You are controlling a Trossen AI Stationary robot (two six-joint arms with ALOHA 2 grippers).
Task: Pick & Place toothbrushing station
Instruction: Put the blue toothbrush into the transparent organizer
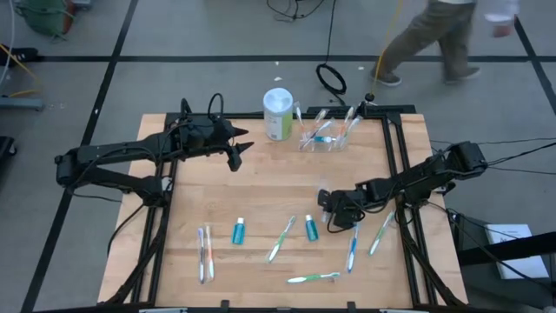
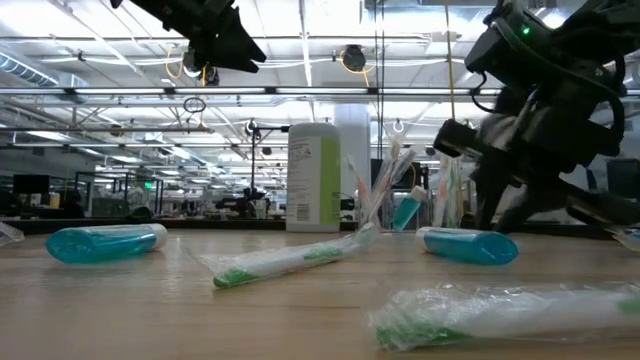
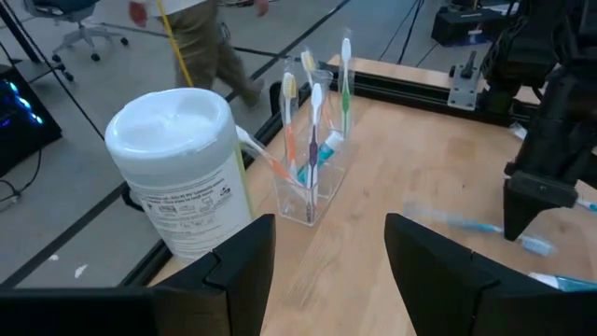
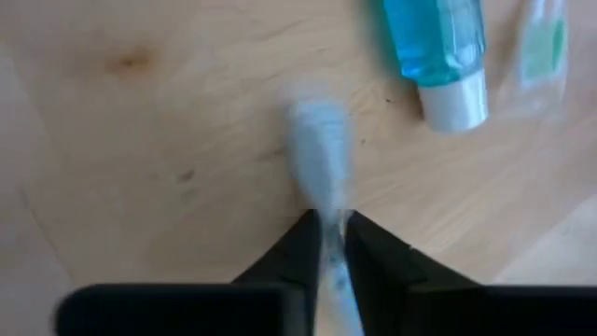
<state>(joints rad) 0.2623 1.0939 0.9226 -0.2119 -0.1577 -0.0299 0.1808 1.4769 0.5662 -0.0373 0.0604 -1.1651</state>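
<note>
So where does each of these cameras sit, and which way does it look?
High: above the table, facing down at a slant; both arms show.
Low: at tabletop height, facing across to the white bottle; arms overhead.
Left wrist: on the left arm, facing the clear holder past its open left claw.
Right wrist: facing down at wood; right claw shut on a toothbrush.
Shared: the first three show the bottle.

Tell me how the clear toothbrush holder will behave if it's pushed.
The clear holder looks thin-walled and light, so it would probably slide easily on the wooden table. Tall toothbrushes lean above its rim, so it may tip.
</note>
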